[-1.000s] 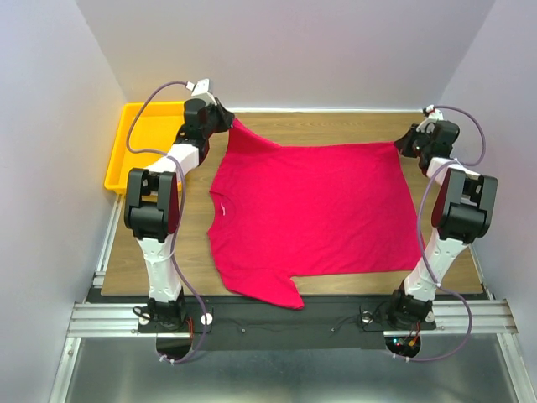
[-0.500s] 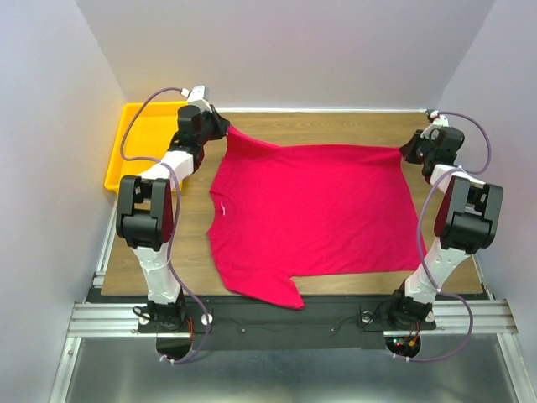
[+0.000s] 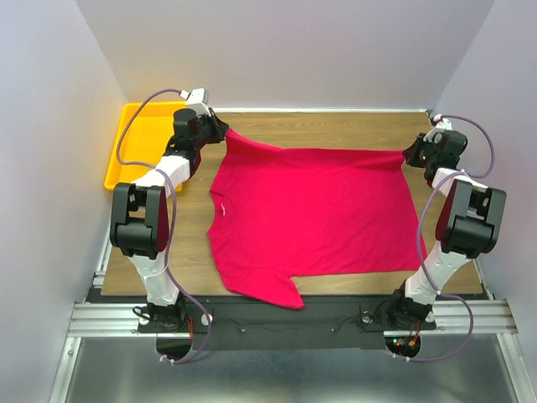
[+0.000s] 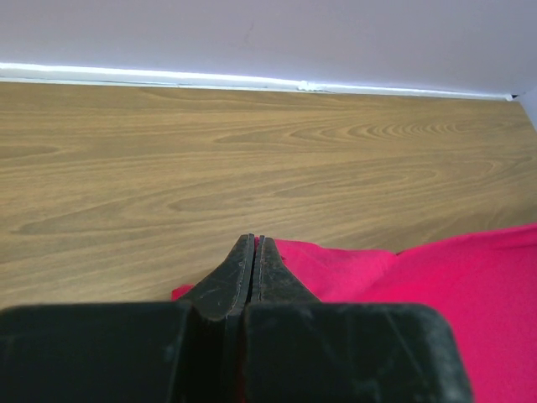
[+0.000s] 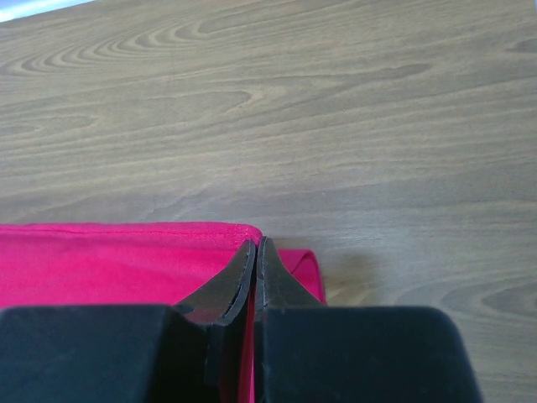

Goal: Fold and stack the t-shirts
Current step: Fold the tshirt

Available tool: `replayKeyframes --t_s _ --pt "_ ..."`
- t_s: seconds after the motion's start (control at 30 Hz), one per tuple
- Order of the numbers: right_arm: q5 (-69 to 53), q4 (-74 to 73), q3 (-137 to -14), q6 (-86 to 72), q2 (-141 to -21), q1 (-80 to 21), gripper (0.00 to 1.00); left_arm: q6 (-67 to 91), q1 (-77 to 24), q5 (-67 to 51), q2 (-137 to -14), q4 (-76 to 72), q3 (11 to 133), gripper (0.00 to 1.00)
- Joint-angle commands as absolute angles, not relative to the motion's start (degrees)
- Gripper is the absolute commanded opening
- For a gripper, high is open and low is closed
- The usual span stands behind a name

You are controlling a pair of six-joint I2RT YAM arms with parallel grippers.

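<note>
A crimson-red t-shirt (image 3: 315,214) lies spread on the wooden table, neck with a small white label at the left, one sleeve hanging near the front edge. My left gripper (image 3: 223,130) is shut on the far-left sleeve corner and holds it pulled out toward the back left; in the left wrist view the gripper (image 4: 254,242) pinches the red fabric (image 4: 361,269). My right gripper (image 3: 408,153) is shut on the far-right hem corner; in the right wrist view the gripper (image 5: 255,244) clamps the hem (image 5: 126,252).
A yellow plastic tray (image 3: 143,143) stands at the back left on the table. Grey walls close in the back and both sides. Bare wooden table (image 3: 336,126) lies behind the shirt.
Both grippers have moved outward and a little toward the front with their corners, stretching the shirt's far edge straighter and tauter. The rest of the shirt has stayed in place.
</note>
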State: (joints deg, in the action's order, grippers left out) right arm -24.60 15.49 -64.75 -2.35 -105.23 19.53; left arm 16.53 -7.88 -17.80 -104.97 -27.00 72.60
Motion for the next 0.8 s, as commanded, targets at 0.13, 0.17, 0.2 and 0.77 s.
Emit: replayKeyframes --t_s 0.13,0.17,0.2,0.77 --pt "-24.26 18.46 -64.51 -1.14 -103.01 20.04 0.01 13.1 -7.47 -18.28 -96.95 -29.62 68.47 0.0" --pt "-24.34 18.46 -64.42 -1.14 -103.01 20.04 0.01 13.01 -7.56 -18.46 -96.68 -29.62 67.86 0.0" --pt "-24.43 18.46 -64.34 -1.06 -103.01 20.04 0.01 13.01 -7.56 -18.54 -96.42 -29.62 67.5 0.0" --pt "-24.17 18.11 -63.19 -0.62 -102.92 20.04 0.01 12.57 -7.56 -19.69 -92.29 -30.32 61.35 0.0"
